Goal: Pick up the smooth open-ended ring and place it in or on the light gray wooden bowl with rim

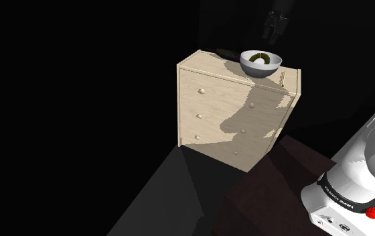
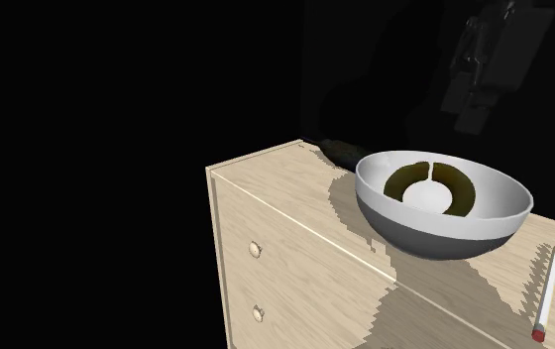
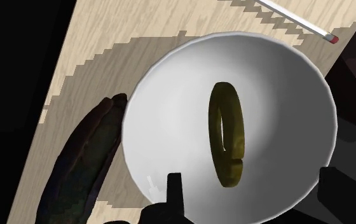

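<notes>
Nearest, lower right of the second exterior frame: pencil (image 2: 546,294) lying loose on the chest of drawers (image 2: 285,183), apart from the bowl. Any knock could roll it off the top.

Mid-frame: ring (image 2: 400,182) lies inside the bowl (image 2: 434,238), so placement looks done. The bowl is round-bottomed; I'd expect a clip on the rim to rock it and throw the ring out.

Behind the bowl, a dark object (image 2: 340,151) sits just beside it, so a shoved bowl would hit that first.

Furthest, upper right: pincer (image 2: 472,114) hangs above the bowl, fingers wide, holding nothing.

Main risk is a low or sideways exit catching the rim. Straight up is free. The bare top to the frame's left gives room, and the left edge is well apart from the bowl. In the shoulder view the bowl sits near the top's right corner, so there's little margin there.
</notes>
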Action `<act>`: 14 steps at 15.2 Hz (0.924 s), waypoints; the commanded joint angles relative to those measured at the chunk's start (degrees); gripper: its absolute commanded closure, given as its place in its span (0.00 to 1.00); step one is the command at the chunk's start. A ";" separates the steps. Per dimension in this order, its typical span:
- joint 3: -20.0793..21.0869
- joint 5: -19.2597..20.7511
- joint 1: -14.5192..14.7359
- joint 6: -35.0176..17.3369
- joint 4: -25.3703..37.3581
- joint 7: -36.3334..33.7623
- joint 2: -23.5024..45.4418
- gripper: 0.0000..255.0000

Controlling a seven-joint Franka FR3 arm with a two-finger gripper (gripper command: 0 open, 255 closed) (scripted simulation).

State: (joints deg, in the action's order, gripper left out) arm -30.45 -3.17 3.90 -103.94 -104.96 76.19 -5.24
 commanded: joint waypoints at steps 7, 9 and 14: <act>-0.28 -0.11 -0.17 7.37 7.64 0.07 0.35 0.00; -0.28 -0.11 -0.17 7.37 7.64 0.07 0.35 0.00; -0.28 -0.11 -0.17 7.36 7.64 0.06 0.35 0.00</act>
